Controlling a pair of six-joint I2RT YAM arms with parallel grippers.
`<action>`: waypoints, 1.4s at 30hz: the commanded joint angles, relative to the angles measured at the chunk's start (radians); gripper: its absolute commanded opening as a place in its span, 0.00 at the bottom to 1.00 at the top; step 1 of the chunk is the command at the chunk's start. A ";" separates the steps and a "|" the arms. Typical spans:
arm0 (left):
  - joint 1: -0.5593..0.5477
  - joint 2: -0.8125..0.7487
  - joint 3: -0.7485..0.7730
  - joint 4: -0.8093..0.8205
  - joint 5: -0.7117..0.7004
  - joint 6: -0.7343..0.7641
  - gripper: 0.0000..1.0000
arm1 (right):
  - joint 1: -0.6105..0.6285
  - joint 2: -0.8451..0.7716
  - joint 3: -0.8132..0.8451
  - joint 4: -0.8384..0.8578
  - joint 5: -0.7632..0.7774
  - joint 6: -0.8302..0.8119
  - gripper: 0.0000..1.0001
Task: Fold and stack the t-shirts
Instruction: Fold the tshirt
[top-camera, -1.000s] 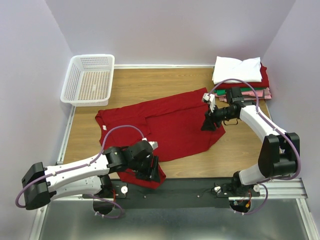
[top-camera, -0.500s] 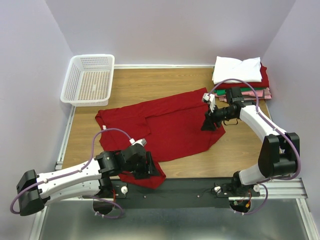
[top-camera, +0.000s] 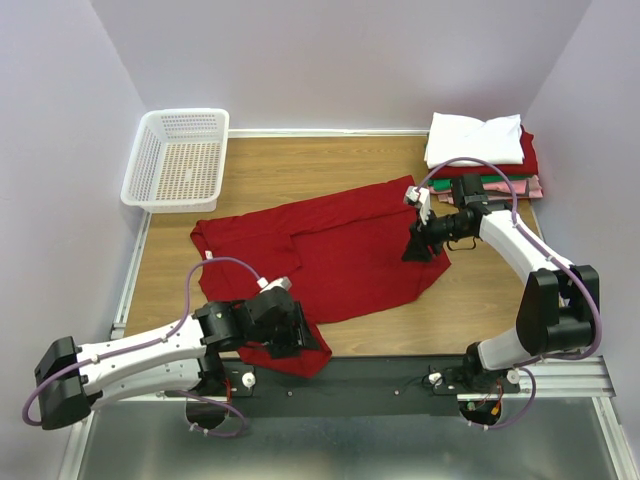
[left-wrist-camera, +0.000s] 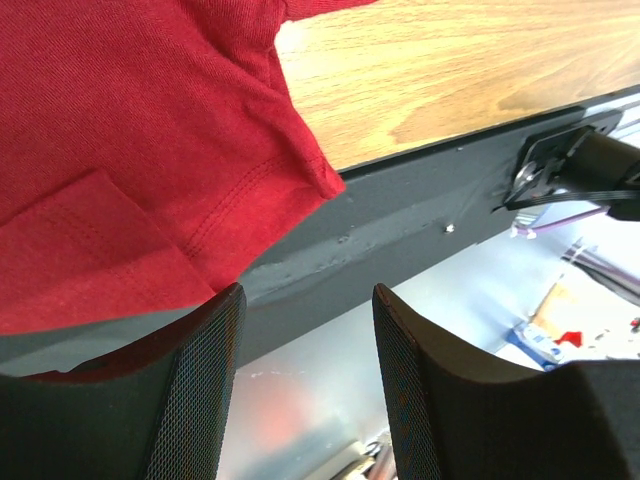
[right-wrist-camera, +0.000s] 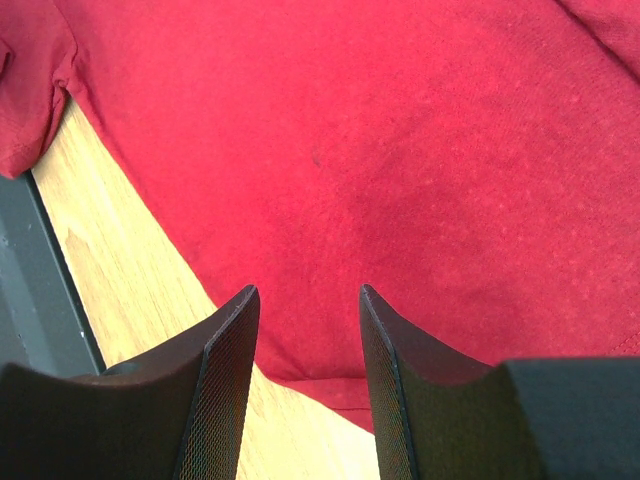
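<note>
A large dark red t-shirt (top-camera: 330, 250) lies spread on the wooden table. At the back right stands a stack of folded t-shirts, white (top-camera: 475, 138) on top, then dark red, green and pink layers. My left gripper (top-camera: 293, 338) hangs open over the shirt's near corner at the table's front edge. In the left wrist view the left gripper (left-wrist-camera: 305, 345) holds nothing, and the red sleeve hem (left-wrist-camera: 250, 190) lies beyond its fingers. My right gripper (top-camera: 420, 245) is open just above the shirt's right edge. In the right wrist view the right gripper (right-wrist-camera: 305, 335) straddles the red hem (right-wrist-camera: 330, 385), not closed on it.
A white mesh basket (top-camera: 178, 160) sits at the back left. A black rail (top-camera: 380, 375) runs along the table's near edge, with a metal surface below it. Purple walls close in on three sides.
My left arm has drawn back and to the left, its gripper shifting slightly over the shirt's near corner. The right arm and the shirt have not moved.
</note>
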 joint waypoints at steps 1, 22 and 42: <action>-0.002 -0.025 -0.012 -0.016 -0.045 -0.058 0.62 | 0.000 -0.021 -0.012 0.002 0.010 0.009 0.52; 0.018 -0.059 -0.076 0.005 0.018 -0.124 0.70 | 0.000 -0.027 -0.014 0.002 0.008 0.007 0.52; 0.026 0.041 -0.084 -0.082 0.045 -0.224 0.63 | 0.000 -0.030 -0.017 0.002 0.005 0.007 0.52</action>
